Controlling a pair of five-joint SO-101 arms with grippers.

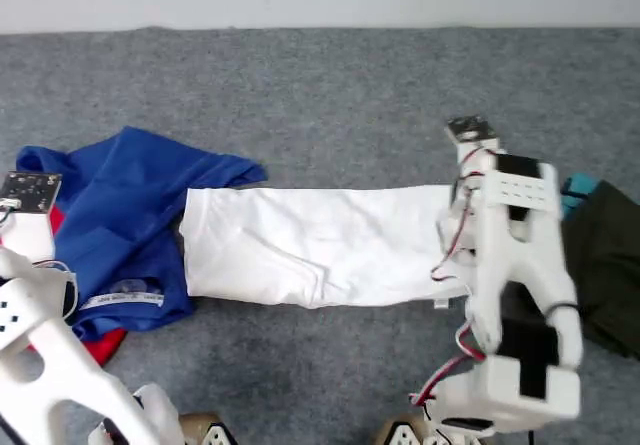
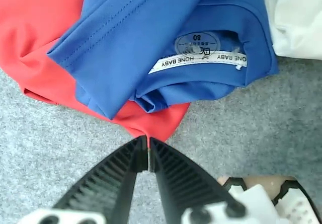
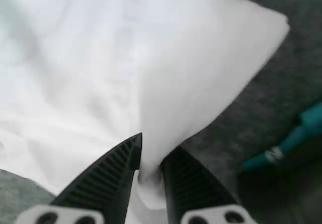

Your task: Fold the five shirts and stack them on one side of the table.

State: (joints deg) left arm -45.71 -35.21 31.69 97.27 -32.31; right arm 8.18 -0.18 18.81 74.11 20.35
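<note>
A white shirt (image 1: 320,240) lies folded into a long band across the middle of the grey table. My right arm (image 1: 510,245) stands over its right end. In the right wrist view my right gripper (image 3: 151,151) is shut on the white shirt (image 3: 126,63), whose cloth rises in a peak from between the fingers. At the left, a blue shirt (image 1: 130,215) lies crumpled on top of a red shirt (image 1: 105,343). My left gripper (image 2: 149,146) is shut with nothing in it, its tips just off the red shirt's (image 2: 40,43) corner, near the blue shirt's (image 2: 151,38) collar label.
A dark shirt (image 1: 600,265) with a teal piece (image 1: 578,190) beside it lies at the right edge, close behind my right arm. The far strip of the grey table (image 1: 330,95) is bare. My left arm (image 1: 40,355) stands at the front left corner.
</note>
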